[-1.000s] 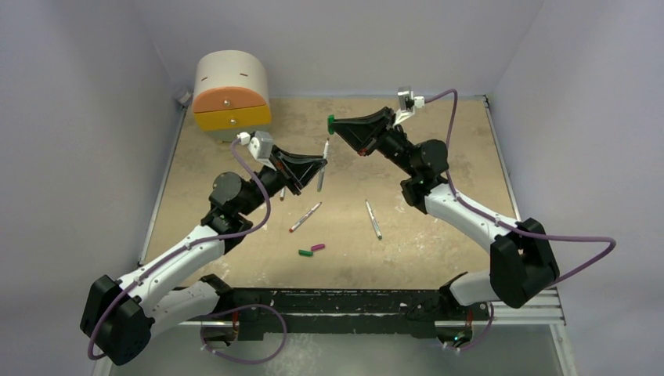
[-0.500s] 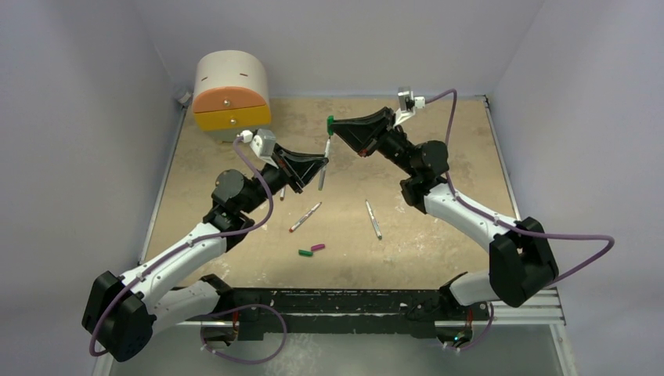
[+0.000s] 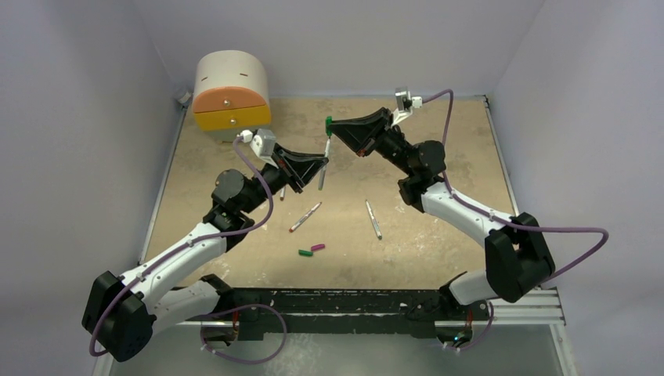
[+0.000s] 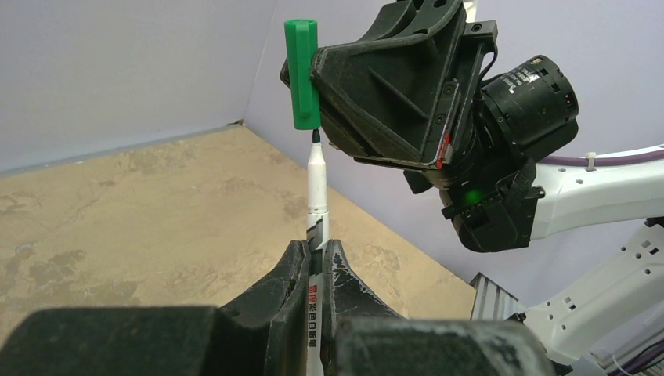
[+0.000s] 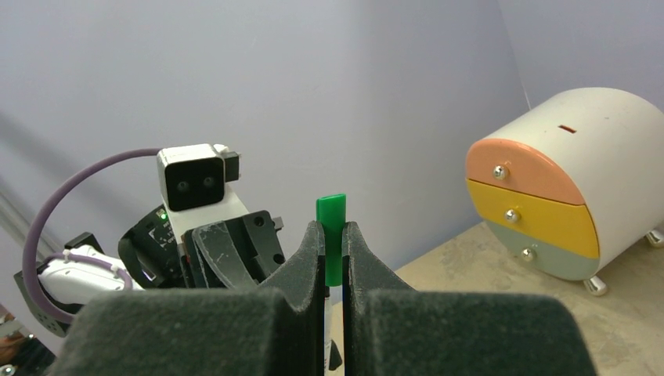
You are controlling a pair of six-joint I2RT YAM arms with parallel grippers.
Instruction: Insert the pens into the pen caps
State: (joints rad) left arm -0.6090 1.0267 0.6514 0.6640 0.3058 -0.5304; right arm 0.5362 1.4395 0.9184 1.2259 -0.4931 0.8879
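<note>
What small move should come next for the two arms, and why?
Probably ease the thin white pen, clamped upright in the left fingers, straight up into the short green plastic cap that the right fingers hold: its dark tip sits just at the cap's lower opening, seemingly in line, not yet seated.

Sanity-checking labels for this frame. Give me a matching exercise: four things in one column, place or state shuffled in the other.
1. left gripper
2. right gripper
3. magenta cap
4. drawer box

A. lying on the table beside the loose green cap
B. shut on the held pen
C. at the table's far left corner
D. shut on the held green cap

Pairs: 1-B, 2-D, 3-A, 4-C
</note>
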